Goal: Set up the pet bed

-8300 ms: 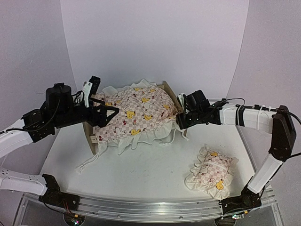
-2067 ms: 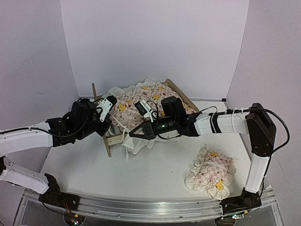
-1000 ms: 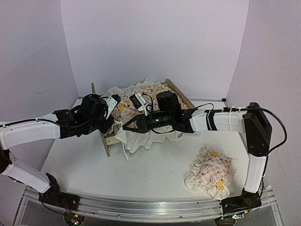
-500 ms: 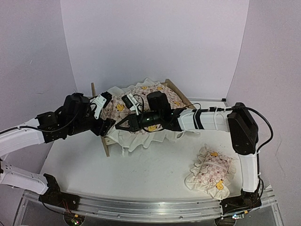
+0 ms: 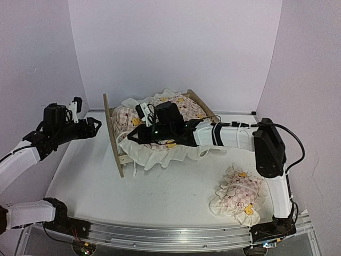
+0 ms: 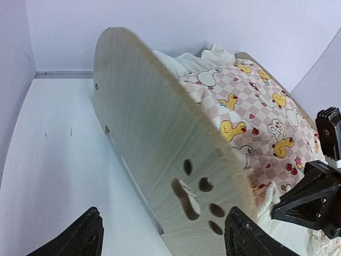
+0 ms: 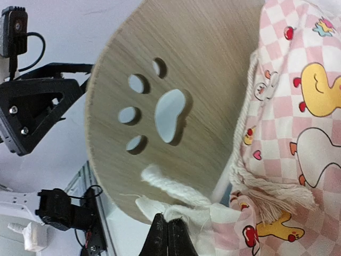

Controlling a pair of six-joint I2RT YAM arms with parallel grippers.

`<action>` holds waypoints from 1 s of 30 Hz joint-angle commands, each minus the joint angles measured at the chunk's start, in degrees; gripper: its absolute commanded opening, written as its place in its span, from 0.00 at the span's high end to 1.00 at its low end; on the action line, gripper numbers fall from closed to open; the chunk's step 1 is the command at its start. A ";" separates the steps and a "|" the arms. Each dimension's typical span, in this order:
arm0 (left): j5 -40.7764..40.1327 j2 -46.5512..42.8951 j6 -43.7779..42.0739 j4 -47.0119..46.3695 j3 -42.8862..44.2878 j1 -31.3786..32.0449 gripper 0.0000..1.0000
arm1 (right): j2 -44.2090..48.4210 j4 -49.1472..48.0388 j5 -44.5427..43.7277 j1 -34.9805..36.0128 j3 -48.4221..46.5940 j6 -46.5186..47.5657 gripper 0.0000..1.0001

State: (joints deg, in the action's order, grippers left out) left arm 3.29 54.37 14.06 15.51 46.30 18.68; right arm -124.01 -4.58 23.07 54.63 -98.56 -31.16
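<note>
The pet bed [image 5: 113, 140] stands at the back middle, its rounded paw-print headboard [image 6: 154, 154] facing left. A frilled cartoon-print quilt [image 5: 186, 105] lies heaped over the frame and hides the base. My right gripper [image 5: 131, 137] reaches across the bed and is shut on the quilt's white frilled corner [image 7: 176, 209], just inside the headboard [image 7: 160, 64]. My left gripper [image 5: 91, 126] hangs left of the headboard, apart from it. It is open, and its fingertips [image 6: 85, 237] hold nothing between them.
A small matching frilled pillow [image 5: 238, 195] lies on the table at the front right. White table surface [image 6: 58, 154] stretches left of the headboard. Purple walls close in the back and both sides.
My left gripper drew back to the left. The right gripper carried the quilt's corner leftward to the headboard.
</note>
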 commanded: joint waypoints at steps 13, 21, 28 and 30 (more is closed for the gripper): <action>21.45 -3.75 16.55 -20.67 -19.73 -11.06 0.28 | -3.96 15.03 8.39 3.24 -11.75 18.57 1.00; 26.79 -11.91 16.69 -20.91 -20.18 -10.86 0.09 | -6.80 17.93 10.10 2.95 -16.98 17.93 0.99; 14.68 -17.39 18.36 -12.33 -15.79 -0.65 0.07 | -8.04 18.56 2.88 2.97 -17.67 12.05 0.96; 9.67 -15.13 18.58 -12.17 -14.43 4.92 0.07 | -6.62 19.02 -0.87 2.93 -16.61 10.97 0.89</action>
State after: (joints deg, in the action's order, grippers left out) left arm 22.33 37.54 31.33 1.83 27.07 15.62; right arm -131.61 14.76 28.27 57.67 -113.51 -16.84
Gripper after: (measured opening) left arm 0.930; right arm 0.066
